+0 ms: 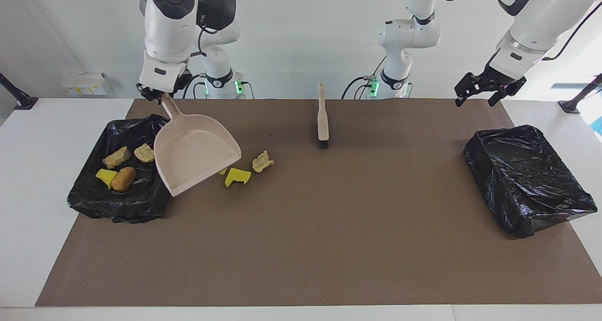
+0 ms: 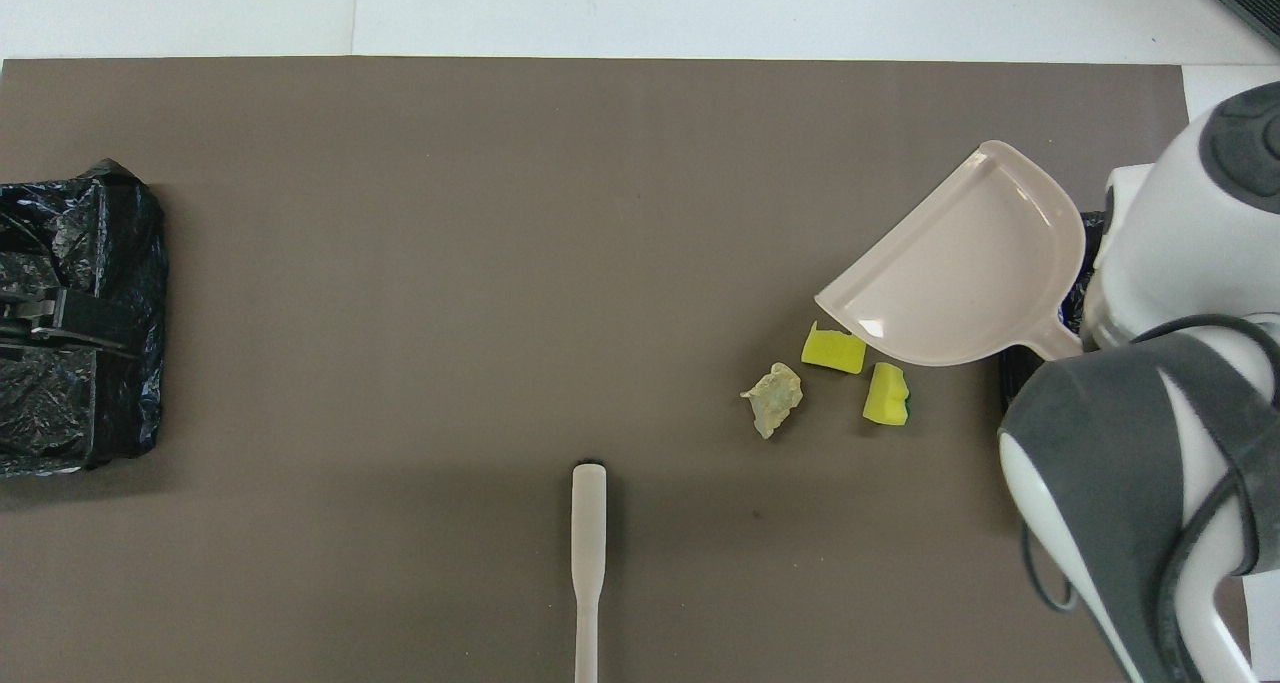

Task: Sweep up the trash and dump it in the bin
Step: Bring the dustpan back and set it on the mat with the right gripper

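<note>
Trash: seven scraps are seen, four in one bin and three on the brown mat (image 1: 301, 246).

Four scraps (image 1: 123, 178) are counted in the black-lined bin (image 1: 89, 203) at the right arm's end; three scraps (image 2: 833, 349) are left on the mat just beside that bin. One dustpan (image 1: 195, 156) is held up by its handle in the partly closed right gripper (image 1: 157, 91), over those three scraps. One brush (image 1: 322, 119) is laid nearer the robots. The left gripper (image 1: 487, 93), jaws spread wide and empty, is hung over the second bin (image 1: 531, 213). No writing can be read.
</note>
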Tool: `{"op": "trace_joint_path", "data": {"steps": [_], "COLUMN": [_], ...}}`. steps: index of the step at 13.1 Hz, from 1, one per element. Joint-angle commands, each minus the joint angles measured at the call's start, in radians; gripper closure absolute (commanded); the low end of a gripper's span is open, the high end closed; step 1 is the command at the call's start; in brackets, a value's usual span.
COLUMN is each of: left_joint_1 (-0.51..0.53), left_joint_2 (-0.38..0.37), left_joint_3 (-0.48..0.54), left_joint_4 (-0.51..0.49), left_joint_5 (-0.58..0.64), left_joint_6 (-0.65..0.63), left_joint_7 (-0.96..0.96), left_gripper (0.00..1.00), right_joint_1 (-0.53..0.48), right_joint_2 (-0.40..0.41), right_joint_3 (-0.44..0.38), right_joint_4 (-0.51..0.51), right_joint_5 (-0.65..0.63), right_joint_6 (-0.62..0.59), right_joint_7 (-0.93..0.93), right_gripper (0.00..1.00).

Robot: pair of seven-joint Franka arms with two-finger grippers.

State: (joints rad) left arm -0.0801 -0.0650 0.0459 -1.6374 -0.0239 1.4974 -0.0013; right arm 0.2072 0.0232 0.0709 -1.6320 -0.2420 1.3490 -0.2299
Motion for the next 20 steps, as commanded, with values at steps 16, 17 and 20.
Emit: {"op": "trace_joint_path", "data": {"steps": [16, 17, 20], "left_joint_1": [-0.010, -0.007, -0.001], "left_joint_2": [0.005, 0.002, 0.002], "left_joint_3": [0.008, 0.008, 0.009], "left_joint_4": [0.014, 0.013, 0.011], "left_joint_5": [0.009, 0.009, 0.009], "left_joint_6": [0.009, 0.003, -0.009], "left_joint_7": [0.009, 0.010, 0.006], "left_gripper": [0.00, 0.00, 0.00], "right_joint_1": [0.377, 0.383, 0.392], "right_joint_2": [0.489, 0.489, 0.504], "right_joint_3": [0.012, 0.012, 0.017], "right_joint_4": [0.170, 0.162, 0.146], "right_joint_5": [0.334, 0.336, 0.354], "right_joint_6": [0.605, 0.608, 0.622], "right_joint_7": [0.902, 0.900, 0.902], "right_gripper": [1.00, 1.00, 1.00]}}
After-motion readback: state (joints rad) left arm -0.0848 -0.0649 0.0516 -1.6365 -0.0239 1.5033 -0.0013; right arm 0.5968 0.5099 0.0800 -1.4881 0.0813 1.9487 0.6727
